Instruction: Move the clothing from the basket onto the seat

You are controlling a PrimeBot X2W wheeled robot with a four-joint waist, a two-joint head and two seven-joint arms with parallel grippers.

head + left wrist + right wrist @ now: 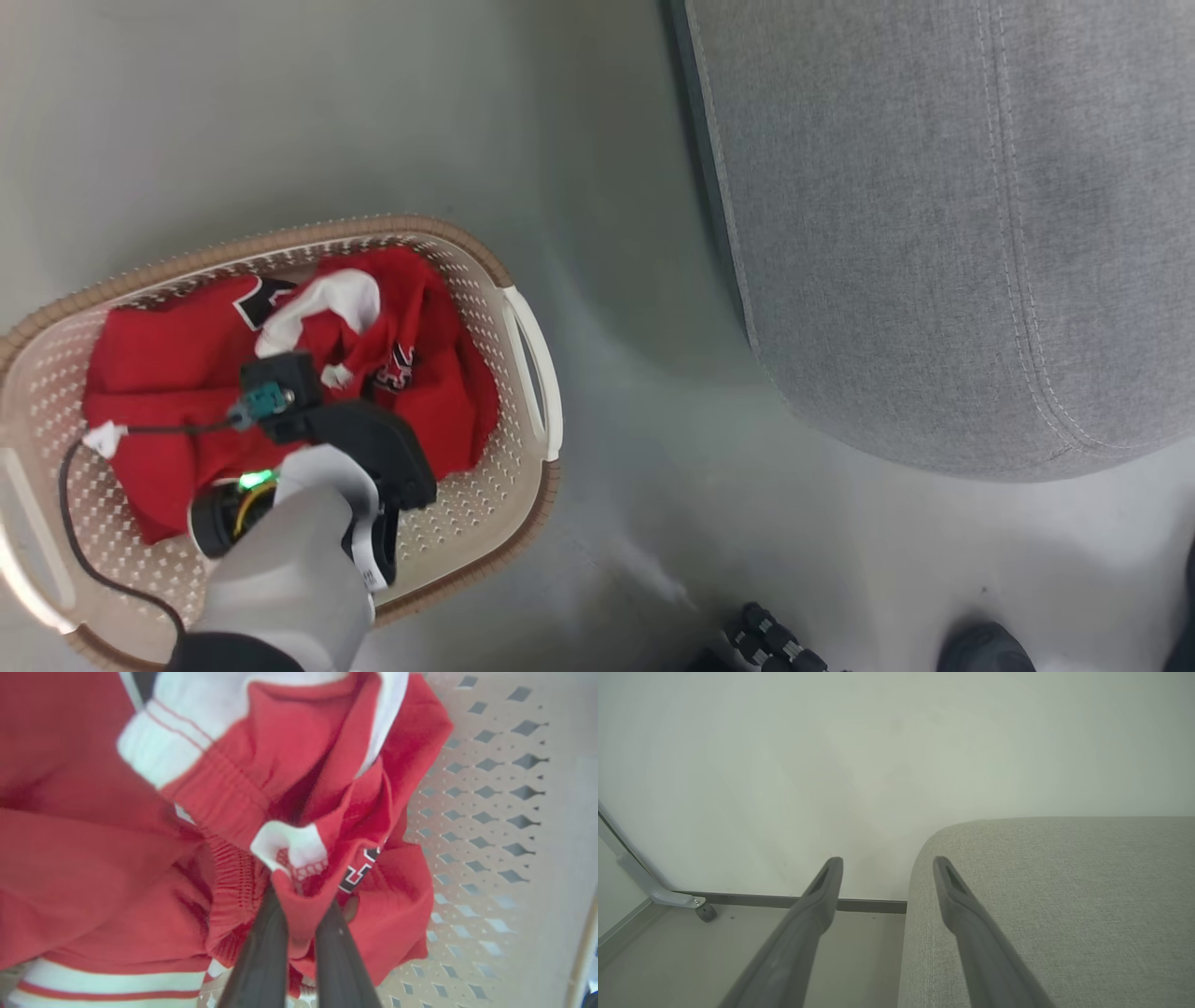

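My left hand point(303, 907) is clenched on a fold of the clothing point(93, 858). The red fabric is pinched between its two dark fingers point(261, 952), just below a small white patch point(289, 844) (blurred, so I only think it is a tag). The garments lie heaped inside the cream basket point(392, 226), which stands on the floor point(607, 187) to my left. My right hand point(887, 863) hangs released, its fingers spread wide beside a rounded corner of upholstery. Farther off, well apart from the basket, sits the grey seat point(934, 233).
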